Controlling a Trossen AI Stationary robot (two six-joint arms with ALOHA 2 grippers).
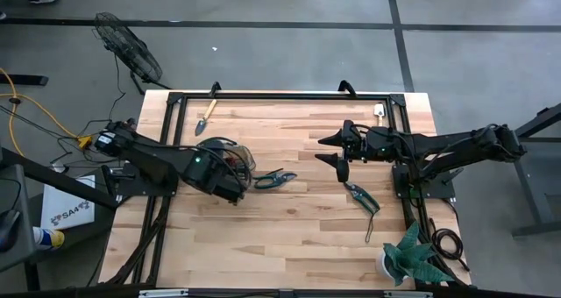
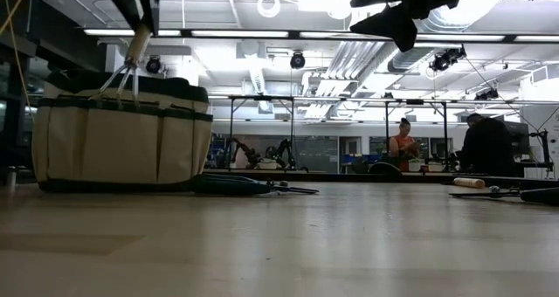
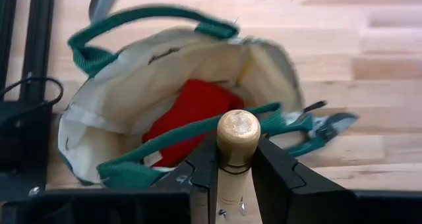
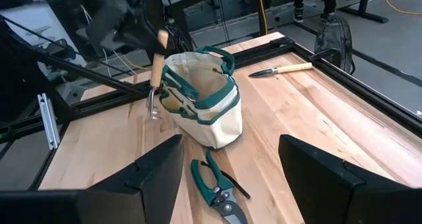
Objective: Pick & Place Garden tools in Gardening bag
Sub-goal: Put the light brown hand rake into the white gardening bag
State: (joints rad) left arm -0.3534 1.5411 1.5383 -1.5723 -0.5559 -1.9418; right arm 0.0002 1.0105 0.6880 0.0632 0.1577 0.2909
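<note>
Garden bag [image 4: 201,109] stands on the surface [image 1: 298,237], red item [image 3: 194,112] inside. Left claw [image 3: 236,168] grips a wooden-handled hand fork [image 4: 156,76] over the bag's edge. Right claw [image 4: 231,168] hovers wide open, empty. Green-handled shears [image 4: 214,191] lie beside the bag.

The right gripper [image 4: 231,178] shows its two dark fingers [image 4: 155,171] spread wide apart over the wooden table [image 4: 316,125], with nothing between them. Ahead stands the beige gardening bag [image 4: 201,112] with green trim, and the left gripper [image 4: 142,29] holds a wooden-handled hand rake [image 4: 156,76] upright just beside the bag's rim. Green-handled pruning shears [image 4: 214,188] lie on the table near the bag, and a wooden-handled trowel [image 4: 280,70] lies well apart by the black frame [image 4: 343,69].
</note>
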